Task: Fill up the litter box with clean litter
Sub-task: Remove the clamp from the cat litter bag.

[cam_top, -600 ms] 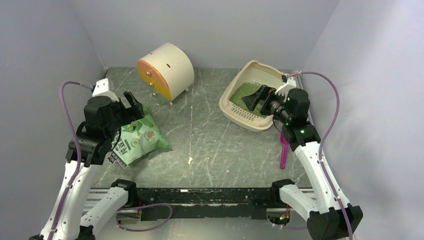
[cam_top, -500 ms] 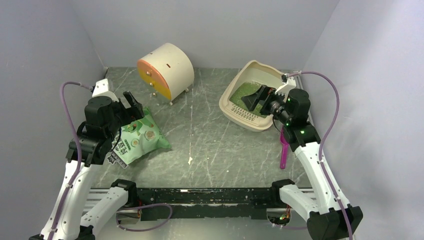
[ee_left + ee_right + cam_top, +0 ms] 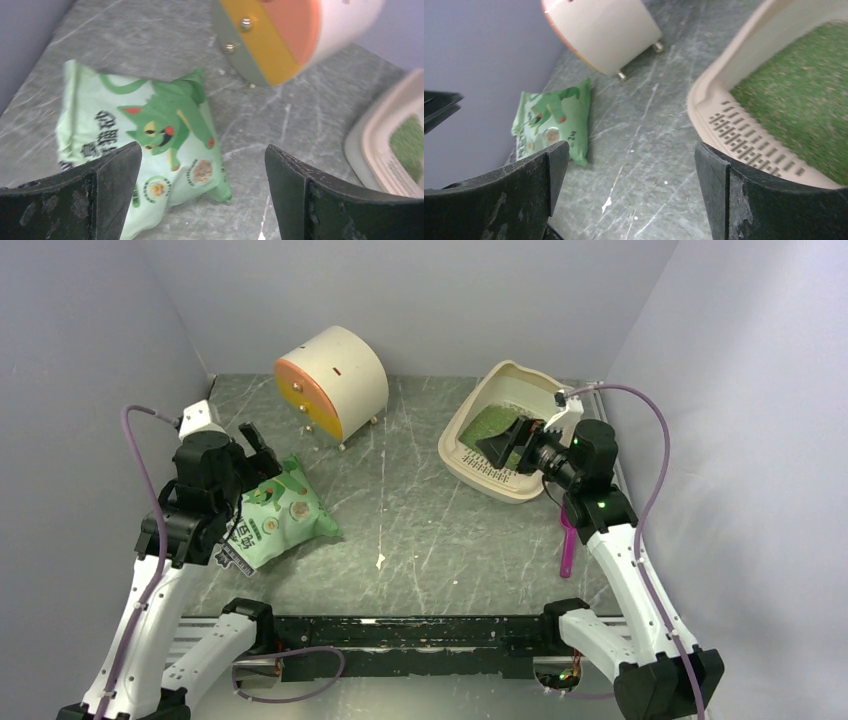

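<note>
Top external: one litter box (image 3: 452, 445), one bag (image 3: 285, 520), one scoop (image 3: 568, 545); left tool (image 3: 258, 445), right tool (image 3: 505, 440) wide-open, empty.

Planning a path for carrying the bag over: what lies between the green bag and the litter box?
Only bare grey tabletop between the bag and the litter box; the cabinet stands farther back. The top view shows it.

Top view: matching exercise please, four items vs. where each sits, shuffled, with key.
1. litter box
2. green bag
3. magenta scoop
4. cabinet

a. left side, lying flat
b. back, left of centre
c. back right corner
d. right edge, nearer than the litter box

Pairs: 1-c, 2-a, 3-d, 4-b
</note>
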Motion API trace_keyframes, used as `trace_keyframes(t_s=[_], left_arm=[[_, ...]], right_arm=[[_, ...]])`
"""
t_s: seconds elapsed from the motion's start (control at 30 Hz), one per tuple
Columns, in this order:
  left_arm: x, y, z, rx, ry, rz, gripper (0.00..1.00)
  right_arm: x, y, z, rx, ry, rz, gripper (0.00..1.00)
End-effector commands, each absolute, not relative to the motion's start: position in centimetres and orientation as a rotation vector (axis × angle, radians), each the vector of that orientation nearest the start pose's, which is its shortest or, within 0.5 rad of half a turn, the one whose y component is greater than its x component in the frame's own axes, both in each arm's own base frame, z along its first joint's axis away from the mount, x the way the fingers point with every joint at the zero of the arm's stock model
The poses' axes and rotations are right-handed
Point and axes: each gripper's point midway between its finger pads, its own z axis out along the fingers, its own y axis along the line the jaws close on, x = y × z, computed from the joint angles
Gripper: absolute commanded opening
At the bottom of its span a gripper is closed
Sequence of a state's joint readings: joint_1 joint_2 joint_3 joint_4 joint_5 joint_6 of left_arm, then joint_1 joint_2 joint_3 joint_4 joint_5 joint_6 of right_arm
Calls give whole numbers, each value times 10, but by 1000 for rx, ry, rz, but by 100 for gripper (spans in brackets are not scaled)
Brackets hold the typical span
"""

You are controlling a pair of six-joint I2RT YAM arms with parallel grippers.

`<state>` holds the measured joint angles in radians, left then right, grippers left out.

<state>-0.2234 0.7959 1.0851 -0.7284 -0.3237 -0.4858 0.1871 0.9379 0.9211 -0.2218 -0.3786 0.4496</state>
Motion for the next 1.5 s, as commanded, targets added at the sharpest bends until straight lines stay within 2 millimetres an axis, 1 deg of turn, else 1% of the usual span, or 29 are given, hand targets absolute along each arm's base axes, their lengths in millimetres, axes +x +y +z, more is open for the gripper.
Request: trace_keyframes(t_s=[0.0,0.03,0.07,0.13,0.17,0.2,0.3,0.37,0.43,0.53,0.6,0.7,0.73,0.77,0.83,0.9,0.97,1.1,1.13,1.2,1.33,1.4,1.47], left_arm=[[242,26,270,-749,1928,117,97],[240,30,264,-783,1940,155,97],[239,32,256,-795,1964,186,97],[242,29,240,-786,2028,212,97],[242,27,232,-791,2060,219,97],[242,26,225,-797,2088,227,97],[243,21,211,-791,2131,225,97],[245,20,208,-788,2129,209,97],[247,19,205,-778,2122,205,97],[248,24,200,-774,2141,231,97],[252,27,194,-774,2169,217,96],[258,44,179,-836,2225,161,97],[259,50,174,-862,2242,115,97],[259,60,172,-902,2241,86,97],[257,80,172,-975,2217,61,97],[254,94,175,-1017,2196,48,97],[252,103,173,-1044,2186,55,97],[243,113,150,-1135,2215,87,97],[240,119,145,-1164,2200,104,97],[236,126,134,-1211,2192,94,97],[243,138,123,-1211,2191,61,97],[251,138,118,-1178,2206,-5,97],[262,134,116,-1100,2188,-75,97]], right_arm=[[294,177,293,-179,1836,1016,100],[294,186,291,-194,1861,1043,100],[292,200,282,-248,1905,1031,100],[289,225,266,-347,1987,888,100],[285,238,260,-400,2005,833,100],[283,245,256,-424,2016,789,100],[274,276,243,-501,2038,733,100],[261,301,234,-607,2020,675,100],[248,325,228,-720,1953,570,100],[234,349,218,-812,1872,453,100],[224,366,211,-871,1833,463,100],[213,384,206,-904,1770,507,100],[210,387,206,-905,1757,524,100],[207,390,206,-911,1740,552,100],[203,390,204,-922,1733,573,100],[202,386,201,-931,1740,563,100],[201,377,194,-929,1756,537,100],[203,362,189,-919,1747,493,100],[204,359,189,-920,1753,476,100],[206,352,192,-906,1759,448,100],[210,338,195,-930,1743,381,100],[211,334,195,-935,1742,370,100],[213,330,194,-940,1743,360,100]])
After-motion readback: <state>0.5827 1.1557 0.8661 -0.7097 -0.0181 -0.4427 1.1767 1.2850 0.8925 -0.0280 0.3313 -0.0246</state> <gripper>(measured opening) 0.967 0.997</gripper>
